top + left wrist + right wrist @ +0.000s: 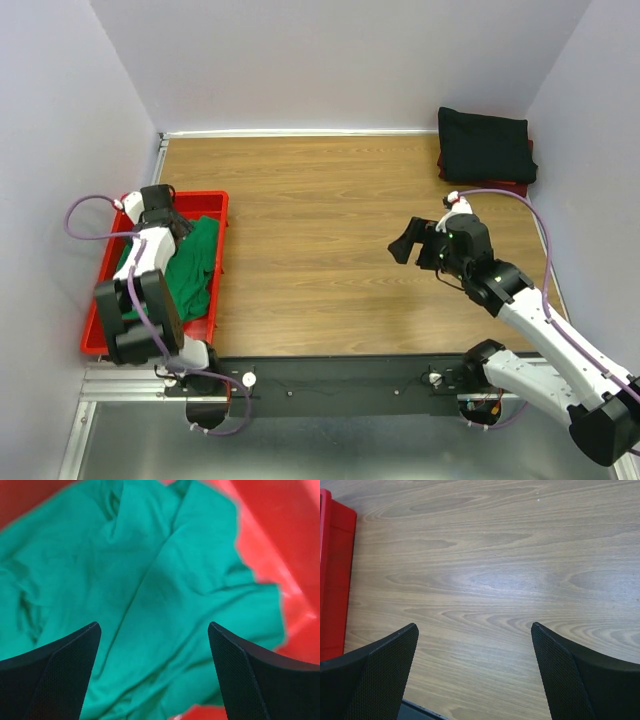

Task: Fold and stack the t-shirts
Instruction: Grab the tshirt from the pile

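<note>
Where the red tray sits at the left side of the wooden table, the green t-shirt lies inside it. The shirt is all crumpled, with many folds and bumps, and it reaches over to the tray's right wall. The left gripper hangs right over this green shirt and points down at it. Its two black fingers stand wide apart, and there is nothing between them. I cannot tell if the finger ends touch the cloth.

Going to the right, the right gripper is up in the air over the wood, a bit right of the middle. It faces toward the left side. Its fingers are spread wide too, and it holds nothing. From its own camera you see wood under it, and a bit of the red tray far off at the left edge.

In the far right corner lies the black t-shirt, folded into a neat block. It sits on top of the dark red t-shirt. Only a thin strip of the red one peeks out at the near side and the left side.
</note>
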### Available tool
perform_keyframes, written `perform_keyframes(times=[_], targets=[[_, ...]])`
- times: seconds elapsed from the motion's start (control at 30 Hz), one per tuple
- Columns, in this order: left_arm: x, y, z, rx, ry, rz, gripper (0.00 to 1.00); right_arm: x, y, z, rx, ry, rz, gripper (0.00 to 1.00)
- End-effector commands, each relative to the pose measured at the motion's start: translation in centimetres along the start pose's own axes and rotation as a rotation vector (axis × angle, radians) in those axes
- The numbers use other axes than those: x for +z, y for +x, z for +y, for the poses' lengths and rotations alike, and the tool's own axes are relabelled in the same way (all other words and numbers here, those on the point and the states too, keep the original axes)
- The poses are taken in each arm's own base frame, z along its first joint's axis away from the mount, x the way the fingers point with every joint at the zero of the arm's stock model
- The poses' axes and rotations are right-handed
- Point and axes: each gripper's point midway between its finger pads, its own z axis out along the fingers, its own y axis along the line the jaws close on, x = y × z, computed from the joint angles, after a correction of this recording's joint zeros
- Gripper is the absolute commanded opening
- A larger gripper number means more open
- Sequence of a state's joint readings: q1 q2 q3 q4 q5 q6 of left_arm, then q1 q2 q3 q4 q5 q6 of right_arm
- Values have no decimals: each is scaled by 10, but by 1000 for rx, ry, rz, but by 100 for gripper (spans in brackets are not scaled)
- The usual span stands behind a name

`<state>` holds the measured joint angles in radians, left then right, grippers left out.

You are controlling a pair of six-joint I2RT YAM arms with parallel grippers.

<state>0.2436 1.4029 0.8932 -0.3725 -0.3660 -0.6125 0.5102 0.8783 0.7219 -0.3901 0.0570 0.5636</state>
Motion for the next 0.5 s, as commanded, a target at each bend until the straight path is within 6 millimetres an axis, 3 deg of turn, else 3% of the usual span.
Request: perform_keyframes(times=[0.0, 0.2, 0.33, 0.4, 0.43, 0.47], targets=[[28, 22, -6, -43, -2, 98, 94, 2, 7, 3, -7, -29, 25, 100], [62, 63, 1, -55, -78, 230, 88, 1, 7, 4, -8, -37, 25, 100], [70, 76, 0, -47, -73, 273, 72, 0, 7, 4, -9, -38, 22, 100], [67, 71, -4, -48, -57, 267, 46, 0, 7, 4, -10, -41, 23, 100], [61, 63, -7, -49, -36, 249, 20, 0, 7, 4, -9, -41, 24, 100], [60, 63, -8, -46, -33, 252, 8, 0, 7, 4, -9, -41, 24, 100]])
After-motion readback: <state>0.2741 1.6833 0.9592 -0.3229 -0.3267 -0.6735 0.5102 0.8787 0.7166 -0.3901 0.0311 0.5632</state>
